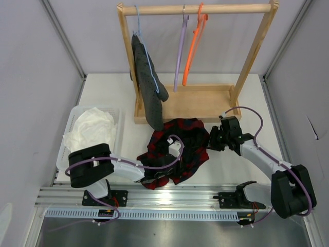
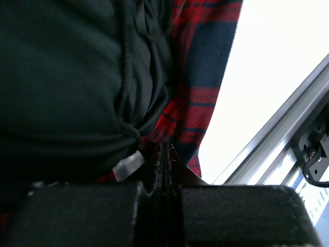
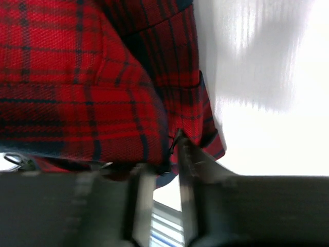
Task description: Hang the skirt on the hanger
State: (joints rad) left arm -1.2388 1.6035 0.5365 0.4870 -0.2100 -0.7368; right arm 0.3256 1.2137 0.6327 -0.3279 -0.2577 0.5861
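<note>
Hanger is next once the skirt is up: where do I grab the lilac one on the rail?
Probably mid-arm on the lilac hanger, coming straight in from the near side. It hangs edge-on to the robot, a thin strip, with the orange hanger close on its right and the dotted garment on its left.

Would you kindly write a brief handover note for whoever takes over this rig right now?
Left tool: shut, apparently pinching the skirt at its near edge.
Right tool: jaws slightly apart at the skirt's right edge, not gripping.
Skirt: crumpled on the table, in front of the wooden rack.
Hanger: lilac, bare, hanging on the rack's top rail.
Done: at most one hold on the skirt.
Left: secure a second hold, lift and spread the skirt, and put it on the hanger.
</note>
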